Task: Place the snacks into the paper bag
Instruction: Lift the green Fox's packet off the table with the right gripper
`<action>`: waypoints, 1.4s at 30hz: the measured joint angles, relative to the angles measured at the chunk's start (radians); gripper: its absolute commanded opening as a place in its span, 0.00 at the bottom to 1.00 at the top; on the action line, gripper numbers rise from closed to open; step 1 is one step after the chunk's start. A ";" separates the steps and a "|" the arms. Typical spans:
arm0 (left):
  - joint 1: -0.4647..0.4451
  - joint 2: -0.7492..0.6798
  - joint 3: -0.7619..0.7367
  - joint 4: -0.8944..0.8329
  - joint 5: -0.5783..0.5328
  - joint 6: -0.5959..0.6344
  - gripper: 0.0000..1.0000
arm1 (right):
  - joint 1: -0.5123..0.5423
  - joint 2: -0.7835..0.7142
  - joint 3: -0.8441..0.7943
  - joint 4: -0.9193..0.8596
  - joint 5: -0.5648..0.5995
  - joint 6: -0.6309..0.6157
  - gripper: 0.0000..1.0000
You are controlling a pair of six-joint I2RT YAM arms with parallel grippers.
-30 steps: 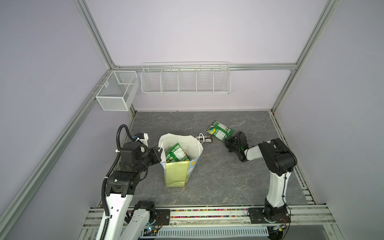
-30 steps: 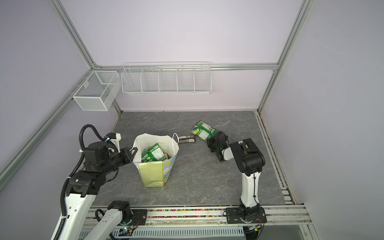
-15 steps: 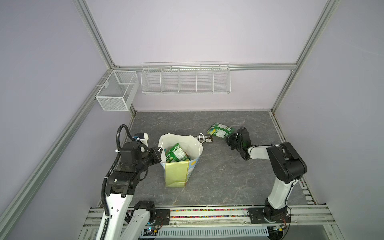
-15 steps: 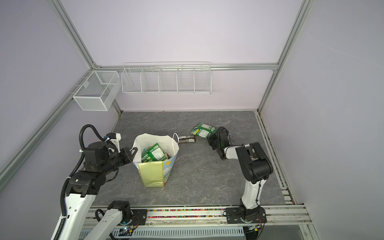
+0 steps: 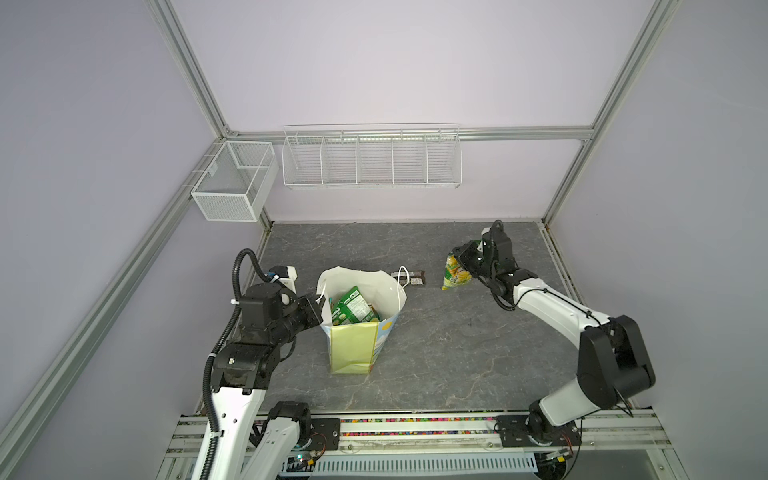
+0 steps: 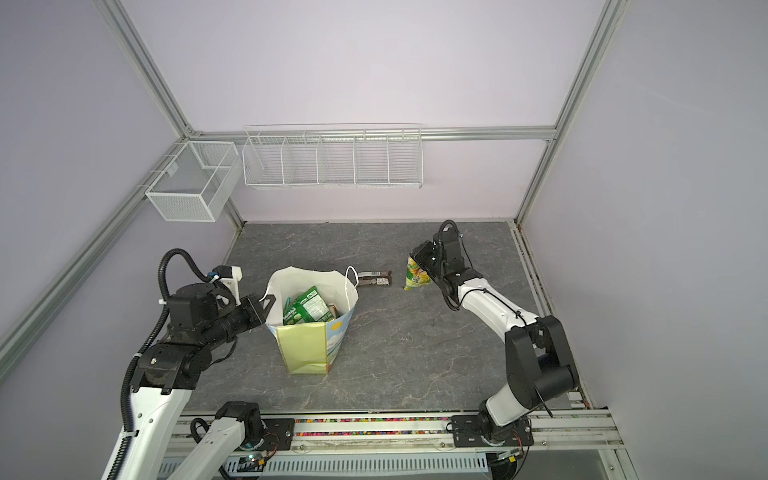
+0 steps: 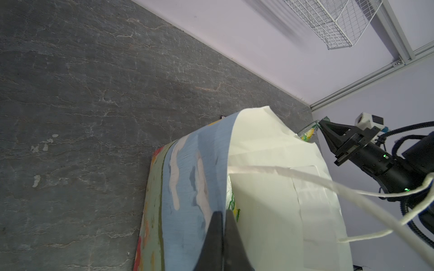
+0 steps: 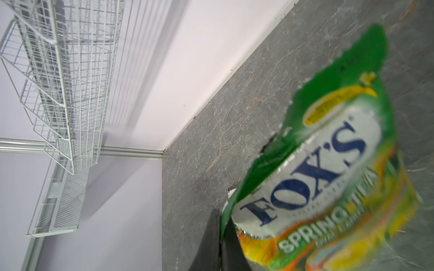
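I read the grey table (image 5: 457,353) first. The paper bag (image 5: 353,345) stands upright on it with its mouth open. The left gripper (image 5: 320,300) is clamped tight on the paper bag's left rim. The right gripper (image 5: 462,258), well apart to the right of the paper bag, is pinched closed on the top edge of the Fox's packet (image 5: 455,276). The packet hangs below it, and I cannot tell whether its lower edge touches the table. A green packet (image 5: 351,309) sits inside the paper bag. The dark brown bar (image 5: 413,277) lies flat just beyond the paper bag's far right corner.
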 measured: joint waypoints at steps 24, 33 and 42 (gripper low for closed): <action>0.000 0.000 0.000 0.006 0.019 -0.025 0.00 | 0.211 -0.164 0.270 -0.284 -0.056 -0.372 0.07; 0.000 0.000 0.000 0.006 0.022 -0.026 0.00 | 0.263 -0.212 0.321 -0.311 -0.071 -0.444 0.07; 0.000 0.003 0.000 0.008 0.023 -0.026 0.00 | 0.310 -0.253 0.382 -0.336 -0.119 -0.486 0.07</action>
